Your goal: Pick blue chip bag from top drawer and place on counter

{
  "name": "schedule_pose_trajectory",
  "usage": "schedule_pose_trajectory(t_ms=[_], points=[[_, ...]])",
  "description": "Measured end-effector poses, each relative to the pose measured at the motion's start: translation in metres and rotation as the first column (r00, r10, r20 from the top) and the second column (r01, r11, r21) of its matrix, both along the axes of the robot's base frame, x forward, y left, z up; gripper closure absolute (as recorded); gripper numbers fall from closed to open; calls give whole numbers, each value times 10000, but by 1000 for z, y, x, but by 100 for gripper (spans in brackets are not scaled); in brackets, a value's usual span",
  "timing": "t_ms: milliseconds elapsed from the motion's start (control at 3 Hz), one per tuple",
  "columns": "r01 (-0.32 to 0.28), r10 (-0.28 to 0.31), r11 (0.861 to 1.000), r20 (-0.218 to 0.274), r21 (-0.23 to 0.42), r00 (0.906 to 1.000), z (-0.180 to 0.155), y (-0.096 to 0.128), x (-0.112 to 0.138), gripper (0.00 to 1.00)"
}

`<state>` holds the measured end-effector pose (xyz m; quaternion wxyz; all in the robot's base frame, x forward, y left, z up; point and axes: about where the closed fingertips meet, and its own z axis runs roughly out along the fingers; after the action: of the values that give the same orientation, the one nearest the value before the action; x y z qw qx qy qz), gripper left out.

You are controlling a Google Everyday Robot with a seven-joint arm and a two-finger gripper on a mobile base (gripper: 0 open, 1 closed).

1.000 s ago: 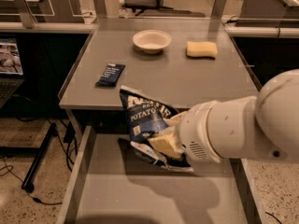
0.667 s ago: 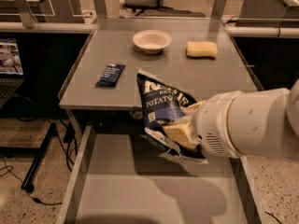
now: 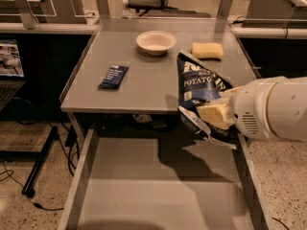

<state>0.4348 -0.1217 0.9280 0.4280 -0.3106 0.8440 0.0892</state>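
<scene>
Over the last second the blue chip bag (image 3: 202, 87) has come up and travelled to the right. It was hanging low over the back of the top drawer (image 3: 79, 176), near the middle. Now its upper half shows against the front right part of the tabletop (image 3: 144, 87), and the drawer below it is bare. I read that as the pick being done and the carry under way. What remains is to get the bag fully over the tabletop and let it go.

The end effector (image 3: 211, 116) has come in from the right on the white arm (image 3: 276, 110) and sits just past the tabletop's front edge, over the drawer's right rear corner. Its fingers (image 3: 215, 114) are closed onto the bag's crumpled lower part, with the pale pad pressed against the foil. The bag stands up and back from the grip, tilted slightly, with its "POTATO" lettering facing me.

The bag's bottom edge looks lower than the tabletop's front rim (hard to be sure from this one angle). I would lift a little more before pushing forward, so it does not snag there.

There is open surface ahead of it, between the sponge (image 3: 207, 50) and bowl (image 3: 156, 42) at the back and the snack-bar wrapper (image 3: 113, 76) to the left.
</scene>
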Motion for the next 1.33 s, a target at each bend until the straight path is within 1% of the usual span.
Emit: schedule_pose_trajectory(t_ms=[333, 667, 1000, 1333], points=[[413, -415, 9991, 140, 106, 9990, 0, -19, 17, 100], [427, -429, 9990, 139, 105, 9990, 0, -20, 17, 100], [543, -557, 9976, 327, 426, 9979, 0, -19, 30, 100], [519, -545, 9975, 547, 483, 9970, 6, -14, 64, 100]])
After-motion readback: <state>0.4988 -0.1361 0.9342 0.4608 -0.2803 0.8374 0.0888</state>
